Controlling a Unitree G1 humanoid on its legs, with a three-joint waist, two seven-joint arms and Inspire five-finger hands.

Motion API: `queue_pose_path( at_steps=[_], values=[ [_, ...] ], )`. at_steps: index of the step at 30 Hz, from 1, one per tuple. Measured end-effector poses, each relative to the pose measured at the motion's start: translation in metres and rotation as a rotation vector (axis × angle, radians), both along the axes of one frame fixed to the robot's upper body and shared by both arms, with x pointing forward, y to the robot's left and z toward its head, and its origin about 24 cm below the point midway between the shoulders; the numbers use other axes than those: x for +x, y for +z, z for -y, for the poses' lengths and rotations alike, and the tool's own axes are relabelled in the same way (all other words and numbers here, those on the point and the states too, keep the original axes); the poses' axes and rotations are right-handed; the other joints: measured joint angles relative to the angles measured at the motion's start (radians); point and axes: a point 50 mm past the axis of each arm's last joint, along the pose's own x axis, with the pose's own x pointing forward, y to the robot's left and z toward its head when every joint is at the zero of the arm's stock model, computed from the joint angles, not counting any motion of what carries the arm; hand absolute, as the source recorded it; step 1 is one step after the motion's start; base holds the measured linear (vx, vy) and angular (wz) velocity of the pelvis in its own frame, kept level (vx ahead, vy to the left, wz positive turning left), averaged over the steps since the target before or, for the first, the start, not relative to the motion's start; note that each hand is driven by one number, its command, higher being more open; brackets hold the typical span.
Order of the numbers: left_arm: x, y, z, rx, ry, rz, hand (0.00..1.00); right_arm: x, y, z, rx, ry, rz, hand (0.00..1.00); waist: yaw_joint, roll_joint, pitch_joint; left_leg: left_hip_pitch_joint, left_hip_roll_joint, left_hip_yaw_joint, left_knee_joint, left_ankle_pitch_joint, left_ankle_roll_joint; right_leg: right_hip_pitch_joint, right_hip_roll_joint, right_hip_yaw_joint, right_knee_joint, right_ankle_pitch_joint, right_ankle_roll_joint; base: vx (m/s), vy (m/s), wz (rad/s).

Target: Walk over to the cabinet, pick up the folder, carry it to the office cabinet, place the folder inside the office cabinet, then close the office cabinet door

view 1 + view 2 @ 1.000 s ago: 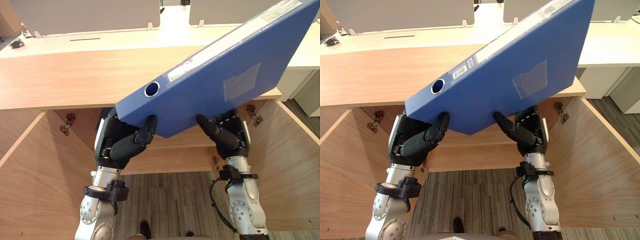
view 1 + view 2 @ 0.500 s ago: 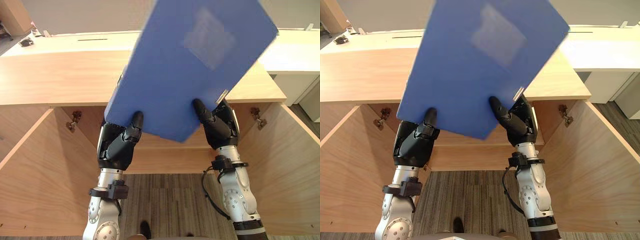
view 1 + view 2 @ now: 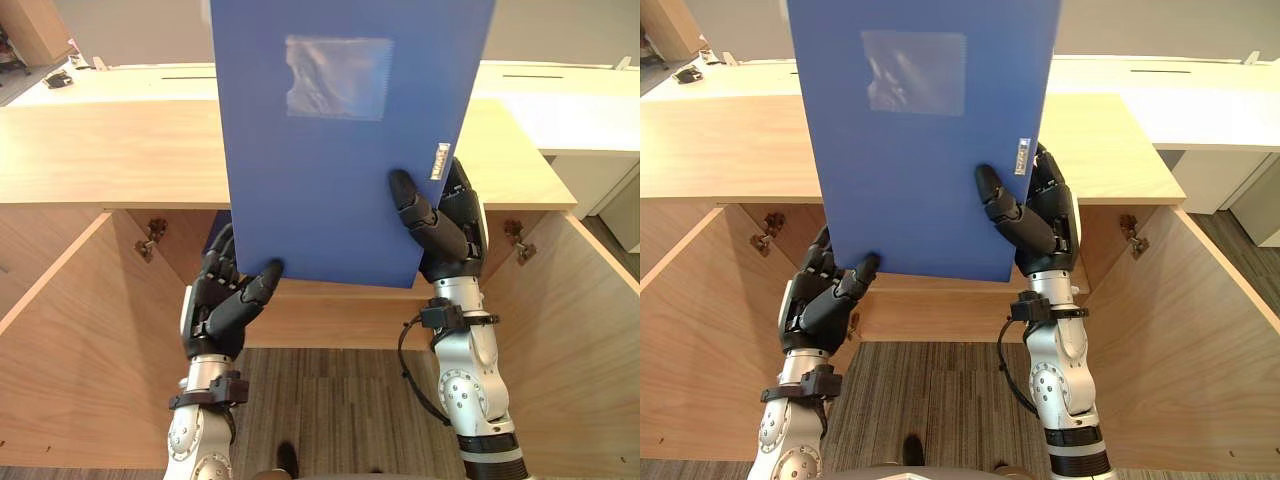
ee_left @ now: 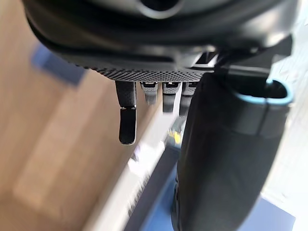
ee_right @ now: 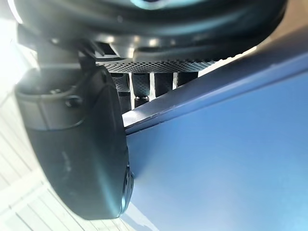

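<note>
Wooden cabinet [image 3: 110, 160] ahead, both doors swung open: one at left [image 3: 70, 350], one at right [image 3: 590, 340]. Blue folder [image 3: 340, 180] is held up in the air in front of the cabinet's top edge, upright, broad face to the camera, its upper edge cut off by the frame. Right hand [image 3: 450, 235] is grasping the folder's right edge, thumb on the front, fingers behind. Left hand [image 3: 220, 305] is letting go of the lower left corner, thumb tip at the bottom edge, fingers behind. Clear pocket [image 3: 338, 78] near the top of the face. Small metal tag [image 3: 438, 160] on the right edge.
</note>
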Motion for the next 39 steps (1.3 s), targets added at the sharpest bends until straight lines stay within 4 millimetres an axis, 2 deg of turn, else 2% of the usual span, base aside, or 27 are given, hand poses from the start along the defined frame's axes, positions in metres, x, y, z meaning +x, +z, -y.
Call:
queue_pose_path(
  at_steps=[3,5,7,9,11,14,15,16,17,19,20,22,23,25,27,29,31,33,35,36,38,39],
  values=[
    [-0.007,-0.013,-0.021,0.048,0.119,-0.083,1.0,-0.001,0.003,-0.001,-0.08,-0.032,0.019,0.0,0.0,0.0,0.0,-0.003,0.0,-0.004,0.0,0.0,0.0,0.0,0.0,-0.005,-0.001,0.0,0.0,0.0,-0.006,0.04],
    [-0.019,-0.032,-0.047,0.065,0.262,-0.192,1.0,-0.002,0.002,0.0,-0.124,-0.031,0.019,0.0,0.0,0.001,0.0,-0.01,0.0,-0.008,0.0,0.0,0.0,-0.004,0.0,-0.01,-0.003,0.0,0.0,0.0,-0.011,0.06],
    [-0.03,-0.048,-0.062,0.076,0.344,-0.282,1.0,-0.003,0.0,0.001,-0.162,-0.039,0.012,0.0,0.0,0.001,-0.001,-0.018,0.0,-0.012,0.0,0.0,-0.001,-0.009,0.0,-0.015,-0.004,0.0,0.0,0.0,-0.01,0.08],
    [-0.046,-0.069,-0.077,0.067,0.437,-0.399,1.0,-0.005,-0.006,0.004,-0.234,-0.049,-0.012,0.0,0.0,0.001,-0.001,-0.031,-0.001,-0.019,0.0,0.001,-0.002,-0.019,-0.001,-0.022,-0.005,0.0,0.0,0.01,-0.007,0.1],
    [-0.068,-0.095,-0.086,0.05,0.496,-0.552,1.0,-0.002,-0.024,0.005,-0.335,-0.038,-0.082,0.0,0.002,0.001,0.0,-0.056,-0.002,-0.025,0.0,0.003,-0.002,-0.04,-0.002,-0.028,-0.004,0.0,0.0,0.01,-0.002,0.09],
    [-0.082,-0.118,-0.086,0.084,0.471,-0.7,1.0,0.002,-0.051,0.007,-0.439,-0.019,-0.2,0.0,0.015,0.003,0.006,-0.091,0.0,-0.032,0.006,0.008,-0.002,-0.078,-0.005,-0.036,0.007,0.0,0.0,0.0,0.013,0.08],
    [-0.082,-0.13,-0.083,0.111,0.431,-0.768,1.0,0.004,-0.065,0.008,-0.487,-0.007,-0.256,0.0,0.025,0.006,0.022,-0.114,0.002,-0.032,0.011,0.009,-0.005,-0.108,-0.004,-0.036,0.029,-0.003,-0.003,-0.05,0.004,0.02],
    [-0.079,-0.142,-0.077,0.143,0.358,-0.838,1.0,0.009,-0.076,0.006,-0.543,0.021,-0.301,0.0,0.029,0.008,0.064,-0.169,0.005,-0.033,0.063,0.001,-0.002,-0.158,-0.008,-0.035,0.081,-0.017,-0.005,-0.05,0.001,0.02],
    [-0.078,-0.144,-0.077,0.148,0.344,-0.847,1.0,0.01,-0.077,0.005,-0.555,0.027,-0.304,0.0,0.029,0.008,0.074,-0.18,0.007,-0.033,0.077,-0.003,-0.001,-0.17,-0.009,-0.034,0.094,-0.021,-0.006,-0.07,-0.002,0.02],
    [-0.069,-0.155,-0.065,0.157,0.251,-0.899,1.0,0.016,-0.087,0.002,-0.672,0.045,-0.339,0.0,0.028,0.01,0.156,-0.277,0.016,-0.033,0.212,-0.053,0.005,-0.257,-0.018,-0.03,0.206,-0.061,-0.006,-0.11,0.002,0.02],
    [-0.066,-0.157,-0.063,0.157,0.233,-0.903,1.0,0.018,-0.089,0.003,-0.682,0.045,-0.35,0.0,0.028,0.012,0.178,-0.302,0.018,-0.034,0.252,-0.069,0.007,-0.278,-0.02,-0.029,0.238,-0.074,-0.006,-0.12,0.015,0.0],
    [-0.061,-0.163,-0.053,0.167,0.17,-0.928,1.0,0.024,-0.092,0.008,-0.707,0.018,-0.375,0.0,0.023,0.027,0.237,-0.417,0.029,-0.034,0.406,-0.138,0.004,-0.387,-0.024,-0.02,0.369,-0.129,-0.004,-0.16,0.021,-0.03],
    [-0.059,-0.165,-0.051,0.169,0.156,-0.932,1.0,0.027,-0.091,0.009,-0.718,0.008,-0.374,0.0,0.023,0.032,0.256,-0.441,0.033,-0.034,0.44,-0.15,0.007,-0.409,-0.024,-0.018,0.399,-0.139,-0.005,-0.18,0.028,-0.08],
    [-0.051,-0.165,-0.044,0.189,0.109,-0.925,1.0,0.037,-0.084,0.015,-0.724,-0.033,-0.367,0.0,0.021,0.051,0.312,-0.541,0.049,-0.035,0.557,-0.187,0.015,-0.508,-0.027,-0.01,0.509,-0.176,-0.005,-0.14,0.029,-0.07],
    [-0.04,-0.162,-0.04,0.2,0.085,-0.899,1.0,0.046,-0.077,0.02,-0.676,-0.071,-0.366,0.0,0.025,0.059,0.346,-0.616,0.057,-0.037,0.639,-0.212,0.018,-0.586,-0.03,-0.006,0.599,-0.208,-0.005,-0.13,0.004,-0.03],
    [-0.031,-0.158,-0.04,0.204,0.082,-0.869,1.0,0.055,-0.065,0.024,-0.593,-0.102,-0.354,0.0,0.029,0.065,0.354,-0.709,0.068,-0.037,0.722,-0.25,0.009,-0.679,-0.032,-0.006,0.688,-0.244,-0.008,-0.13,-0.01,-0.02],
    [-0.014,-0.15,-0.039,0.212,0.078,-0.82,1.0,0.072,-0.035,0.027,-0.427,-0.15,-0.295,0.0,0.031,0.071,0.365,-0.822,0.086,-0.048,0.83,-0.276,0.019,-0.788,-0.033,-0.011,0.794,-0.276,-0.009,-0.1,-0.011,-0.04],
    [0.0,-0.143,-0.038,0.217,0.083,-0.776,1.0,0.084,-0.006,0.03,-0.317,-0.186,-0.23,0.0,0.041,0.075,0.379,-0.882,0.099,-0.053,0.89,-0.289,0.023,-0.845,-0.033,-0.021,0.85,-0.286,-0.011,-0.09,-0.011,-0.1],
    [0.021,-0.127,-0.036,0.212,0.096,-0.686,1.0,0.099,0.044,0.041,-0.104,-0.255,-0.129,0.0,0.054,0.079,0.387,-0.965,0.102,-0.063,0.945,-0.295,0.023,-0.927,-0.041,-0.029,0.914,-0.3,-0.013,-0.1,-0.011,0.04],
    [0.024,-0.123,-0.035,0.209,0.098,-0.666,1.0,0.101,0.054,0.044,-0.061,-0.267,-0.107,0.0,0.057,0.079,0.388,-0.981,0.103,-0.065,0.954,-0.296,0.023,-0.941,-0.042,-0.029,0.926,-0.303,-0.014,-0.09,-0.014,0.1],
    [0.035,-0.113,-0.03,0.184,0.113,-0.603,1.0,0.11,0.099,0.05,0.113,-0.297,-0.007,0.0,0.067,0.081,0.389,-1.038,0.103,-0.074,0.994,-0.302,0.022,-0.995,-0.047,-0.03,0.97,-0.316,-0.017,-0.08,-0.016,0.07],
    [0.036,-0.111,-0.029,0.178,0.118,-0.594,1.0,0.111,0.108,0.051,0.149,-0.301,0.012,0.0,0.069,0.081,0.389,-1.048,0.102,-0.076,1.0,-0.302,0.022,-1.004,-0.048,-0.03,0.977,-0.318,-0.017,-0.08,-0.02,0.08]
  ],
)
